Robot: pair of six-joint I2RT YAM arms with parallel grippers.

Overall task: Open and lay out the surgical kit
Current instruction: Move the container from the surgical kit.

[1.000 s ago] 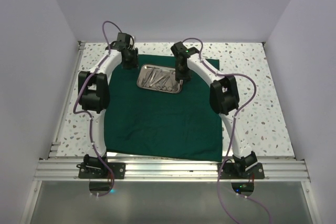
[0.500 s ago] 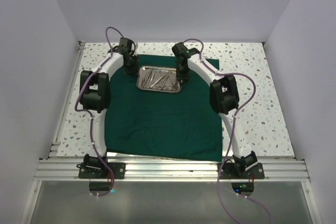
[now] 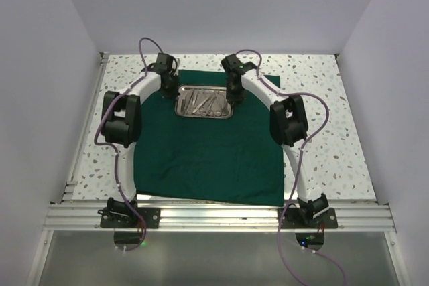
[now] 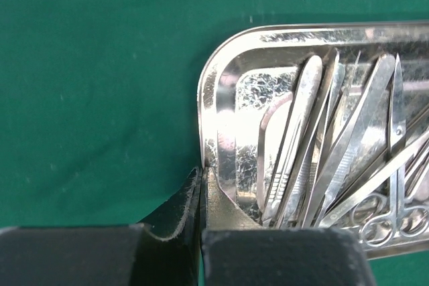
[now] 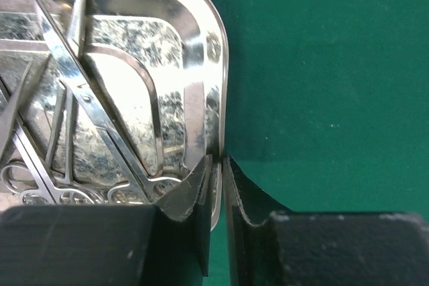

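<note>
The dark green cloth [image 3: 208, 159] lies open with the steel tray [image 4: 218, 98] on its far part, the left gripper [image 4: 202, 177] and the right gripper [image 5: 218, 165] each clamped on one end rim, so next, I think, both must lift together and level.

The cloth [image 3: 208, 159] is plain dark green, the tray [image 4: 218, 98] and its tools [image 4: 335, 152] shiny silver. The table [image 3: 335, 118] at three and nine o'clock of it is white with dark speckles
</note>
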